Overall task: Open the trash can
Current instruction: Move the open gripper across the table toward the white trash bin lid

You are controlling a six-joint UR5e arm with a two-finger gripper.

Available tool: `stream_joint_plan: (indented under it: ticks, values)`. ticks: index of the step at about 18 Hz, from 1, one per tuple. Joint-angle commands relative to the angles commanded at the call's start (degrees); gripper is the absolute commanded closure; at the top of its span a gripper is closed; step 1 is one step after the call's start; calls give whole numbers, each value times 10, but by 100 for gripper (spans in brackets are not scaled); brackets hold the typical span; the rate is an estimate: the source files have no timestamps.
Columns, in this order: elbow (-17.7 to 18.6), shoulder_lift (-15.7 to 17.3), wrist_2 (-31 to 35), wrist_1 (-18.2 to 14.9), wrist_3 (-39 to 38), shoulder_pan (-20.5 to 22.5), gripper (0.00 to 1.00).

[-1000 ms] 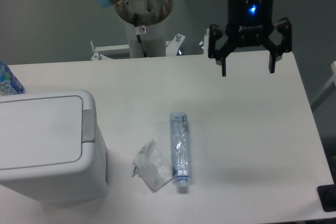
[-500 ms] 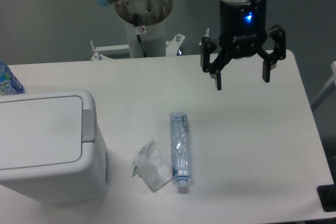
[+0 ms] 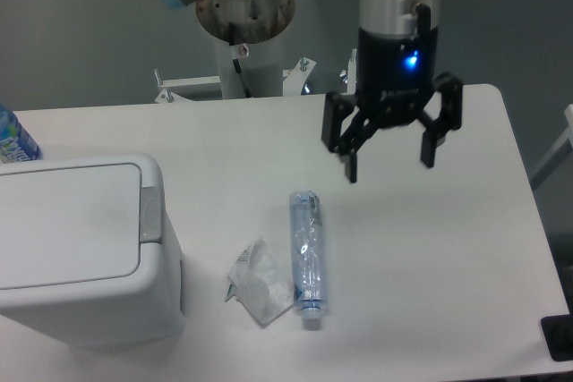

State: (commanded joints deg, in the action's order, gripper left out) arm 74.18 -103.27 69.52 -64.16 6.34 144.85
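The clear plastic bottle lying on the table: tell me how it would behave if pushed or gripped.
The clear plastic bottle lies on its side, so a sideways nudge would probably roll it. It looks empty and see-through, so likely light. Its wall looks thin and creased, so it may buckle under a firm squeeze.

My white table (image 3: pixel 430 248) carried the closed trash can (image 3: pixel 81 252) at its left, a crumpled wrapper (image 3: pixel 258 282) touching a clear bottle (image 3: pixel 306 257) mid-table.

Bottle (image 3: pixel 306 258) and wrapper (image 3: pixel 258 281) lie between tool (image 3: pixel 390 167) and trash can (image 3: pixel 81 248).
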Motion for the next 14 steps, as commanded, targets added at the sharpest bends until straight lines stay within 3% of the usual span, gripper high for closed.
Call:
stream_joint_plan:
  ticks: [9, 14]
  values:
    - [6, -1, -1, -1, -20, -53, 0]
    - [22, -4, 3, -5, -21, -61, 0]
